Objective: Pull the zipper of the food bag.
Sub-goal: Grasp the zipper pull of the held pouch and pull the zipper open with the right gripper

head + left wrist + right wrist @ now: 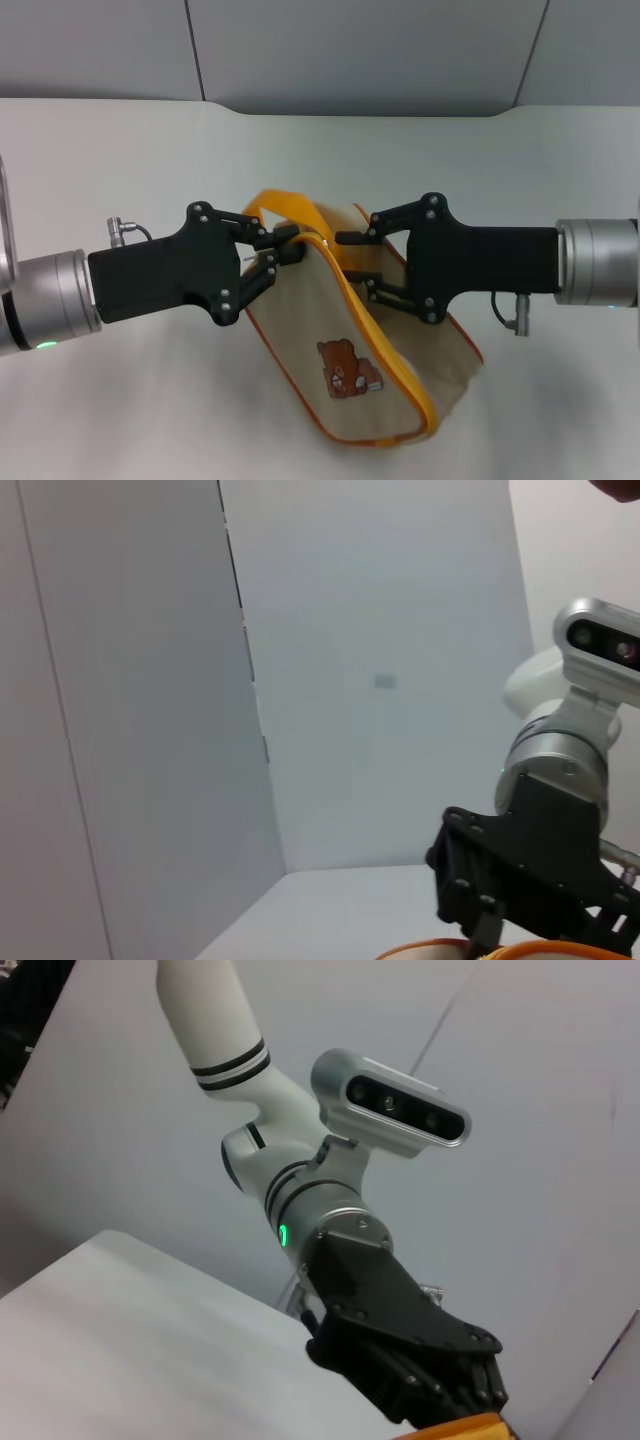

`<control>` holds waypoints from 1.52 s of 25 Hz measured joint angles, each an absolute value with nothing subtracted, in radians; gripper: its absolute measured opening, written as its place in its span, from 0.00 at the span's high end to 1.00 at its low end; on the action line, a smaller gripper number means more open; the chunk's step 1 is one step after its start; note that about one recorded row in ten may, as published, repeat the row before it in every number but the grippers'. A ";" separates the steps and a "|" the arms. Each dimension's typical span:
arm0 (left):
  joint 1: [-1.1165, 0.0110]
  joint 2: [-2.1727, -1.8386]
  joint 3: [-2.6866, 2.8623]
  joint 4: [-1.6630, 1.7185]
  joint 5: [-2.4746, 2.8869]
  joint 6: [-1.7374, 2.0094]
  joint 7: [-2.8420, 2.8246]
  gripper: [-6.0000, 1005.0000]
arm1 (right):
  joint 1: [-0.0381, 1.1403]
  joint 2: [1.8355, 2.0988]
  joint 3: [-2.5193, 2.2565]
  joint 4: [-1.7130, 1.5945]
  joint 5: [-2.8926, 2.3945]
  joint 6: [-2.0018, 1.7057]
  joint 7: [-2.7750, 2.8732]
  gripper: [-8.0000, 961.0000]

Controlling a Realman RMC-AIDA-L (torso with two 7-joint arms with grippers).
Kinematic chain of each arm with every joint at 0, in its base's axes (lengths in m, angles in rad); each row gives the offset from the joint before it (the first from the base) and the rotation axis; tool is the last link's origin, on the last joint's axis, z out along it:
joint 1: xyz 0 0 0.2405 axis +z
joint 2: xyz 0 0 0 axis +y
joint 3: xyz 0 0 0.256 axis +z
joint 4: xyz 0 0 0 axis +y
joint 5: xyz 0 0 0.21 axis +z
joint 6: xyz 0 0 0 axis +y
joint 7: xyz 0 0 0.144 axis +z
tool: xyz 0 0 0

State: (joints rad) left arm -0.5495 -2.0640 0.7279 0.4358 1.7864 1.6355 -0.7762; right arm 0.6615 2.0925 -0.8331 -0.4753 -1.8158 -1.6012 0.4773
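Zipper (262, 256): small silver pull tab at the bag's upper left end, on the orange-edged track, pinched between the closed fingertips of the left gripper (278, 252). Bag (345, 385): beige canvas, orange piping, brown bear patch (349, 368) on the near face; lies tilted on the white table (120, 170), at centre, between the two arms. Contents: cannot tell, the inside is not visible. Orange strap (280, 205) arches up behind the left gripper's fingers. Right gripper (358, 262): reaches in from the right, fingers part open, spanning the bag's far upper wall, one finger above and one below along the rim; whether they press the fabric cannot be told. Grey wall panels (360, 50) stand behind the table. Left wrist view: the right gripper (490, 930) seen farther off, with an orange edge of the bag (560, 948) at its tip. Right wrist view: the left gripper (455, 1390) with its fingers drawn together over an orange piece (465, 1428).
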 joint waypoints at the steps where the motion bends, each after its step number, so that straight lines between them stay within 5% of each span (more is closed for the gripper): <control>1: -0.548 -2.064 0.726 0.436 1.786 1.636 -0.776 0.90 | 0.657 2.092 -0.834 -0.482 -1.815 -1.604 0.477 0.67; 38: -0.526 -2.062 0.684 0.438 1.781 1.696 -0.737 0.90 | 0.595 2.092 -1.127 -0.598 -1.517 -1.478 0.461 0.68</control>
